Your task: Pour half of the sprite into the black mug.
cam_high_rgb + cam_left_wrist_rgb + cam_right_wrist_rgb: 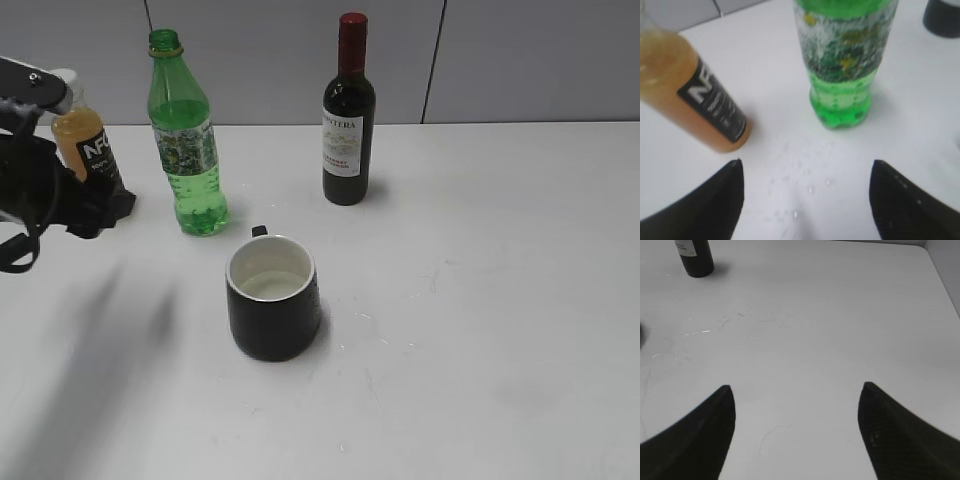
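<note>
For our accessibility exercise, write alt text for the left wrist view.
A green Sprite bottle stands upright on a white table, just ahead of the open left gripper. An orange juice bottle stands to its left, with water droplets on the table between the black fingers.

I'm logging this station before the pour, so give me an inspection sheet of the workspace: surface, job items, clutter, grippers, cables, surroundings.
Surface: white table, faint scuffs; small water droplets in front of the left gripper.
Job's things: Sprite bottle upright, cap off, partly full; black mug upright, white inside, handle facing the back.
Clutter: orange juice bottle, white cap; wine bottle, red top.
Grippers: left gripper open, empty, low before the Sprite bottle; right gripper open, empty, over bare table.
Cables: black cable loop on the left arm.
Surroundings: grey panelled wall.
</note>
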Robot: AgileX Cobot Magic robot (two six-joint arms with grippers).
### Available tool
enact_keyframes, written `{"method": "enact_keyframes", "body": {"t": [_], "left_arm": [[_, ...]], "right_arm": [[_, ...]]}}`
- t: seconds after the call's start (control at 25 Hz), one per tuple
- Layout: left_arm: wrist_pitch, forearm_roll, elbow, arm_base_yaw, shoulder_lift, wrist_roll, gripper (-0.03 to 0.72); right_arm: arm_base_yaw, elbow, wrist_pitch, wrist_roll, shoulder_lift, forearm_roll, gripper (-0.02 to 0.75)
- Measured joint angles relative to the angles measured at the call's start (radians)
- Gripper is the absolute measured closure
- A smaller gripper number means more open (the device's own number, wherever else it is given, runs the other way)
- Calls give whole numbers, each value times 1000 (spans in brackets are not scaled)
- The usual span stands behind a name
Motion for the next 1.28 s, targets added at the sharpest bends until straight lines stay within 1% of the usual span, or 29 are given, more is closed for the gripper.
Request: {"method": "enact_keyframes", "body": {"t": [0.2,0.28,0.36,0.4,0.48,0.56,0.64,0.76,0.88,1.04,1.28], "left_arm": [[465,-37,-109,0,-99,0,95],[597,-56,-138,0,-124,6,95],[679,-108,-145,5,-136,47,95],[702,-149,-145,16,-140,89,95],[752,-262,-145,57,-141,165,95],[805,-325,-145,103,-146,212,95],[889,-327,-145,132,-161,227,95],[971,-316,-132,142,-229,232,95],[971,-309,-54,142,-354,195,95],[996,-258,67,142,-552,137,95],[999,-201,178,142,-852,115,95]], "right_arm": [[0,0,0,0,0,0,158],[0,0,0,0,0,0,158],[0,0,0,0,0,0,158],[0,0,0,0,0,0,158],[0,0,0,0,0,0,158],[0,0,0,0,0,0,158],[0,0,0,0,0,0,158],[0,0,0,0,0,0,158],[0,0,0,0,0,0,158],[0,0,0,0,0,0,158],[0,0,0,0,0,0,158]]}}
